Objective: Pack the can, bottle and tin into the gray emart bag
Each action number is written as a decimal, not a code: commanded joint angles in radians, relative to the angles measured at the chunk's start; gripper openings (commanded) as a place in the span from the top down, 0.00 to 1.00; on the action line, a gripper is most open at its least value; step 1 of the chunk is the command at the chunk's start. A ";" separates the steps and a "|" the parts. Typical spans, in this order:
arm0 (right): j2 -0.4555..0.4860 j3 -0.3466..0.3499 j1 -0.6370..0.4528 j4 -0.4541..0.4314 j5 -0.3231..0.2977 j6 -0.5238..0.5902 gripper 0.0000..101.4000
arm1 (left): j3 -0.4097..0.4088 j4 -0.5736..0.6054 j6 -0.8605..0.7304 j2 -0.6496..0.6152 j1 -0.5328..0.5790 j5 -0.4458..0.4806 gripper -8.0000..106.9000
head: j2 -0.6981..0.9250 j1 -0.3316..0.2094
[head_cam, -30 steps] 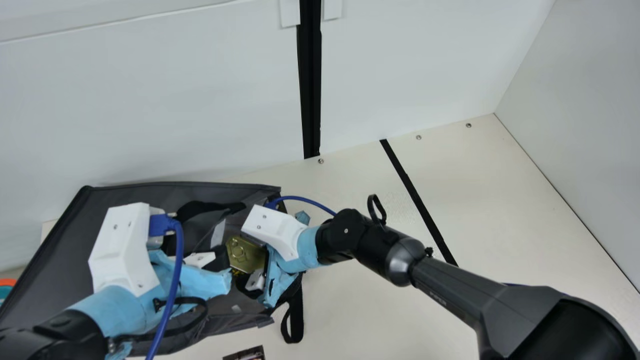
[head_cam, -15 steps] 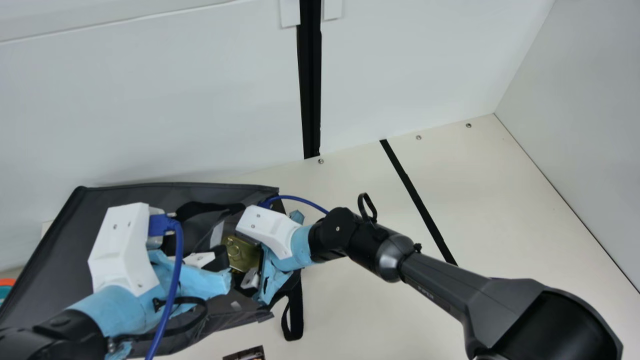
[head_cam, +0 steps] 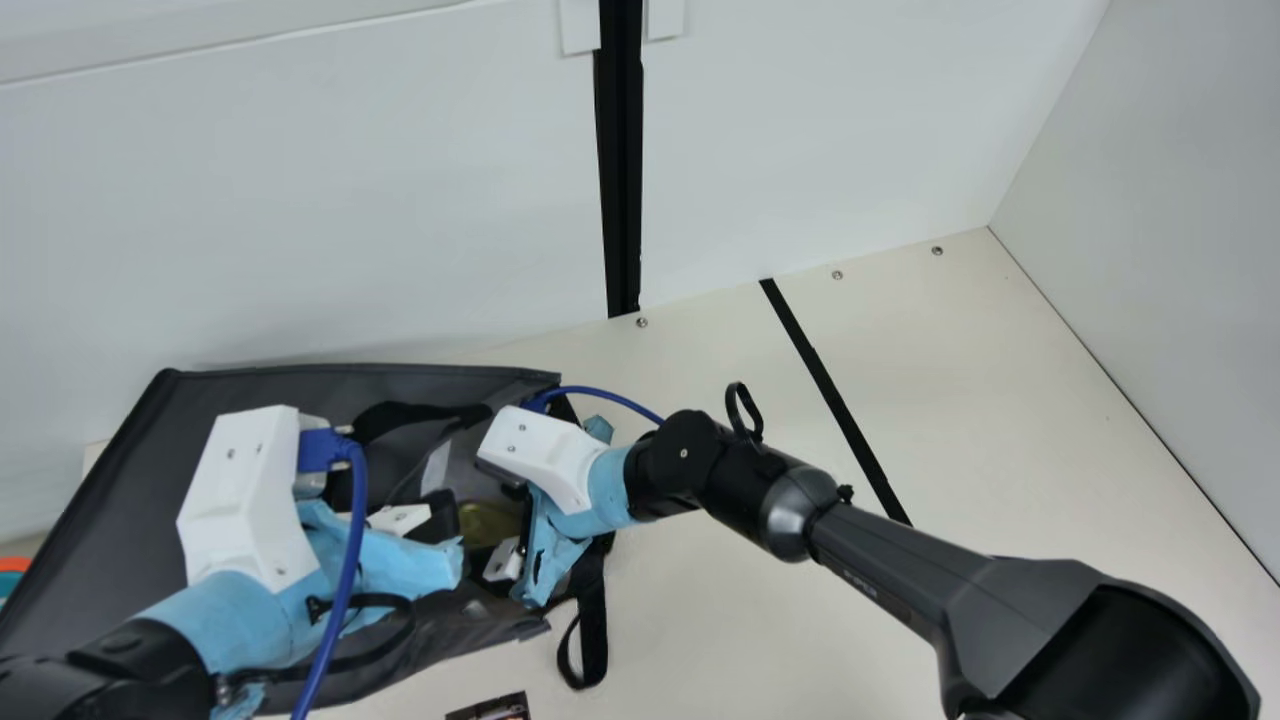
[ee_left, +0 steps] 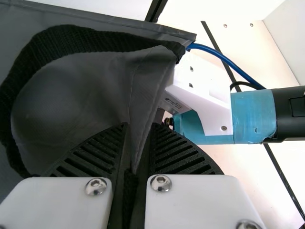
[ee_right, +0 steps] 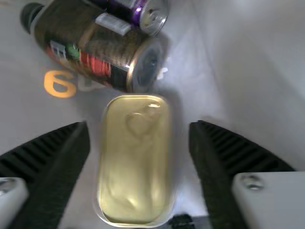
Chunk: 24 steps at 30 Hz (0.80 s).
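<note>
Two things differ from half a second ago in the main view: my right gripper [head_cam: 540,450] is a tiny bit more to the right, and the tin [head_cam: 490,522] sits lower in the gray bag [head_cam: 120,510] and looks darker. My left gripper [head_cam: 248,490] has stayed put, and its jaws pinch a fold of the bag's cloth. In the right wrist view, the jaws are spread wide, with the tin between them. It is gold and shiny, long and flat, with round corners and a pull ring on its lid. Near it in the bag, the brown bottle [ee_right: 90,47] lies on its side, just beside the purple can [ee_right: 143,12].
</note>
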State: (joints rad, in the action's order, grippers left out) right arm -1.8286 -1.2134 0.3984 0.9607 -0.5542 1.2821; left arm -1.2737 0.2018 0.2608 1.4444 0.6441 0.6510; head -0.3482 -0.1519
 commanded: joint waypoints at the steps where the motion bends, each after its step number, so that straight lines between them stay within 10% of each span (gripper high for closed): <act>1: 0.002 0.003 -0.003 -0.003 0.002 0.001 0.14 | 0.000 0.000 0.000 0.000 0.000 0.000 0.84 | -0.001 -0.023; 24: 0.116 0.081 -0.039 -0.024 -0.025 0.004 0.10 | 0.000 0.000 0.000 0.000 0.000 0.000 0.84 | -0.001 -0.023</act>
State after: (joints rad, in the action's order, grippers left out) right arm -1.7191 -1.1369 0.3611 0.9360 -0.5745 1.2844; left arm -1.2737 0.2018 0.2608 1.4444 0.6441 0.6510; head -0.3482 -0.1519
